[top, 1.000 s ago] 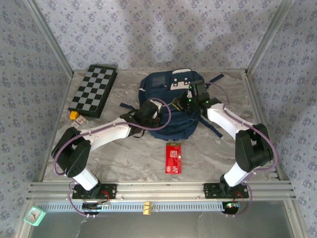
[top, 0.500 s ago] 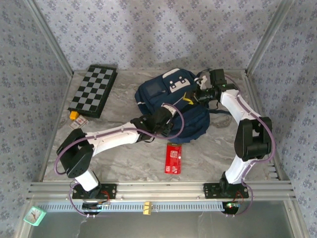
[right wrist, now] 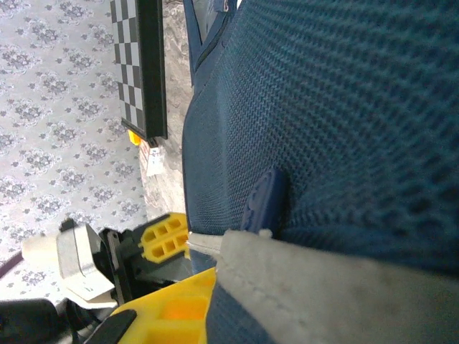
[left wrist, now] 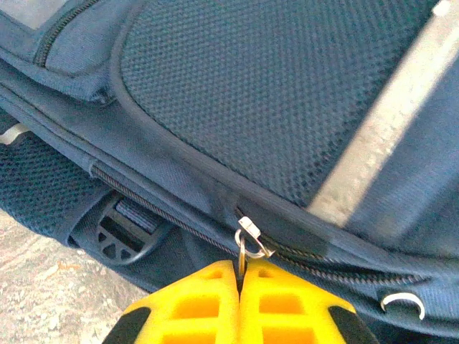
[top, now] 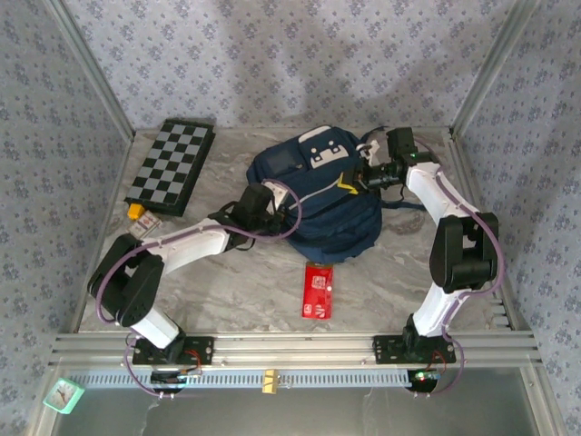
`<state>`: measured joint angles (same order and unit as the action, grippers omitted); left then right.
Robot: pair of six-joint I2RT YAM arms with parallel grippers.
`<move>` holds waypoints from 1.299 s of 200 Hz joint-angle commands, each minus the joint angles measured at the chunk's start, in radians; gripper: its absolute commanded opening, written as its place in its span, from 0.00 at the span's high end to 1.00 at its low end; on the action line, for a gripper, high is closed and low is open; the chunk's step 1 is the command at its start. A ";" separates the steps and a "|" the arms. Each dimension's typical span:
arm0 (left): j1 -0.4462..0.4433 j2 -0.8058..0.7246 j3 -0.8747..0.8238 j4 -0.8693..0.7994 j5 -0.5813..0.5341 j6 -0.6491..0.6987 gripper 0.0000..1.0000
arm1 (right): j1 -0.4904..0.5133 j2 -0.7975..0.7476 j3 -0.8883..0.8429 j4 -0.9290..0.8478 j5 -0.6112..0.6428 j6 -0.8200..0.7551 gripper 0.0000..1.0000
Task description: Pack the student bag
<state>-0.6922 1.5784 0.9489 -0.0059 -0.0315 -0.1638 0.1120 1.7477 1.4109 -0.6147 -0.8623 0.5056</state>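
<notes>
The student bag (top: 318, 195), a navy-blue backpack with light patches, lies at the back middle of the table. My left gripper (top: 269, 207) is at the bag's left front edge. In the left wrist view its yellow fingers (left wrist: 208, 301) are shut on the metal zipper ring (left wrist: 242, 252) of a zip along the bag's edge. My right gripper (top: 358, 177) is at the bag's right side and holds the bag's fabric up there. In the right wrist view a pale trim strip (right wrist: 301, 287) and blue mesh (right wrist: 344, 122) run into its jaws beside one yellow finger (right wrist: 168, 312).
A folded chessboard (top: 172, 165) lies at the back left, with a small yellow and white item (top: 141, 216) at its near corner. A flat red packet (top: 318, 289) lies in front of the bag. Metal frame posts and patterned walls enclose the table.
The right gripper swung toward the back right and lifted the bag's right side. The left gripper first slid right along the bag's front edge, then back left with the zipper ring.
</notes>
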 commanded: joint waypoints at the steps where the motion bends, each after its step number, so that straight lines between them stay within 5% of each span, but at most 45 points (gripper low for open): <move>1: 0.057 0.014 0.010 0.008 -0.011 0.008 1.00 | -0.010 0.002 0.039 0.009 -0.031 -0.043 1.00; 22: 0.058 0.048 0.053 -0.003 0.005 0.002 1.00 | 0.000 -0.002 0.009 0.117 -0.037 0.010 1.00; 38: 0.058 0.043 0.060 -0.018 0.018 -0.022 1.00 | 0.002 -0.011 0.009 0.100 -0.030 0.007 0.86; 86: 0.018 -0.128 -0.014 -0.127 0.042 -0.199 0.59 | -0.005 -0.192 -0.109 -0.095 0.241 -0.075 0.45; 121: -0.072 -0.252 -0.075 -0.219 -0.001 -0.448 0.51 | 0.001 -0.395 -0.278 -0.173 0.383 -0.079 0.33; 155: -0.229 -0.282 -0.125 -0.266 -0.062 -0.687 0.51 | 0.016 -0.553 -0.430 -0.243 0.421 -0.077 0.30; 189: -0.331 -0.289 -0.222 -0.184 -0.048 -0.870 0.56 | 0.195 -0.697 -0.636 -0.154 0.455 0.052 0.33; 260: -0.496 -0.110 -0.215 -0.052 -0.045 -0.965 0.63 | 0.423 -0.665 -0.905 0.223 0.442 0.243 0.45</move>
<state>-1.1599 1.4185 0.7094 -0.1532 -0.0715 -1.0718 0.4866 1.0580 0.5369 -0.5701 -0.4294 0.6586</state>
